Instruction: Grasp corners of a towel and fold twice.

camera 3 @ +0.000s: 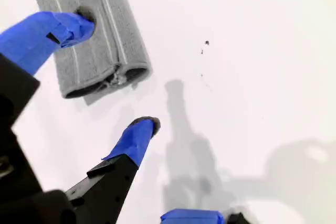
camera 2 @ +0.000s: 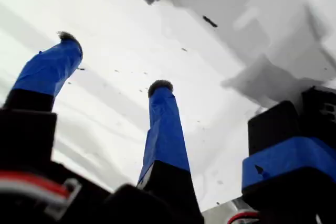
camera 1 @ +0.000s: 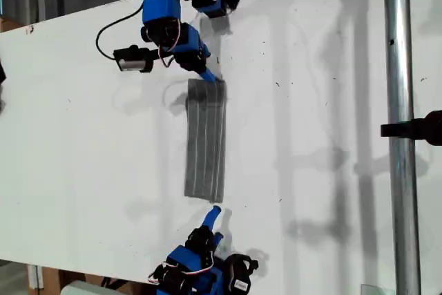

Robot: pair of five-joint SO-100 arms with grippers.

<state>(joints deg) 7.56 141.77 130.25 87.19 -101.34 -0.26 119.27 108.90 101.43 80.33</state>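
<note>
Towel (camera 3: 94, 35) end btwn second gripper (camera 3: 118, 72) fingers, ungripped.

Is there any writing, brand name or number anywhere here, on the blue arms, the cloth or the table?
None can be read in any view.
Towel: only thin white stripes, no tag or lettering showing.
My first gripper and my second gripper: plain blue tape, no print.
Table: bare white with a few dark specks, no marks that read as text.
</note>
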